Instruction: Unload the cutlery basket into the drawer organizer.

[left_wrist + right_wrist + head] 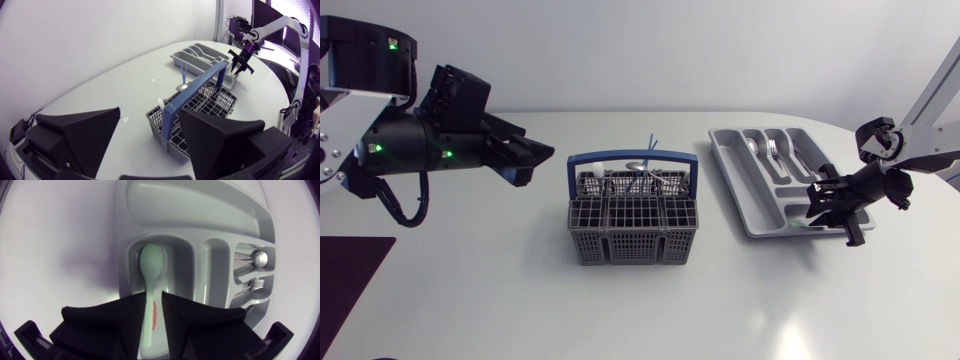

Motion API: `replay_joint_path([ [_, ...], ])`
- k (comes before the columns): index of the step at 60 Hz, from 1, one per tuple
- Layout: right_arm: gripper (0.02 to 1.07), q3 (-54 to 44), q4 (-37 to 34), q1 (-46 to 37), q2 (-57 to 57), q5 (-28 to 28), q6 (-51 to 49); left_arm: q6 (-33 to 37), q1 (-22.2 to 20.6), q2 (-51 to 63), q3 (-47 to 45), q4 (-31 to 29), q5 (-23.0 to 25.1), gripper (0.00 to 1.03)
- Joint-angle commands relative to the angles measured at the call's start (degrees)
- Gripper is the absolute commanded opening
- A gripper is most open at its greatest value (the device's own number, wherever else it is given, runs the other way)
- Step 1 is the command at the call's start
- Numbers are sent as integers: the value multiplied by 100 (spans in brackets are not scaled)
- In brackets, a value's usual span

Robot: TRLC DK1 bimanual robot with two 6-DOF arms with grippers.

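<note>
The grey cutlery basket (pixel 630 215) with a blue handle stands mid-table and holds a metal spoon (pixel 640 165), a white-handled piece (pixel 598 168) and a thin blue stick (pixel 650 145). To its right lies the grey drawer organizer (pixel 732 185). My right gripper (pixel 830 205) hovers over the organizer's near end. In the right wrist view a pale green spoon (pixel 151 265) lies in a short compartment of the organizer (pixel 122 240), its handle running between the slightly parted fingers of the right gripper (pixel 154 300). My left gripper (pixel 525 155) hangs wide open and empty, left of the basket (pixel 200 107).
Metal forks and a spoon (pixel 770 150) lie in the organizer's long compartments, also seen as metal cutlery (pixel 255 270) beside the green spoon. A dark mat (pixel 350 265) sits at the table's front left corner.
</note>
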Motion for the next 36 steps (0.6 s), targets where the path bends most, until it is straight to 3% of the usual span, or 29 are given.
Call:
replay_joint_path([
  [1, 54, 62, 20, -54, -7, -77, -26, 107, 2, -16, -167, 58, -30, 99],
  [6, 65, 114, -103, -142, -323, -305, 88, 115, 2, -60, -176, 22, -30, 99],
  [14, 94, 114, -596, -186, -1132, -780, 396, 133, 2, -245, -202, -136, -30, 99],
  [28, 95, -387, -842, 368, -2301, -1712, 1732, 397, -218, -605, -492, -487, -30, 98],
  [36, 95, -677, -437, 939, -2564, -2142, 2892, 546, -376, -614, -808, -549, -30, 96],
])
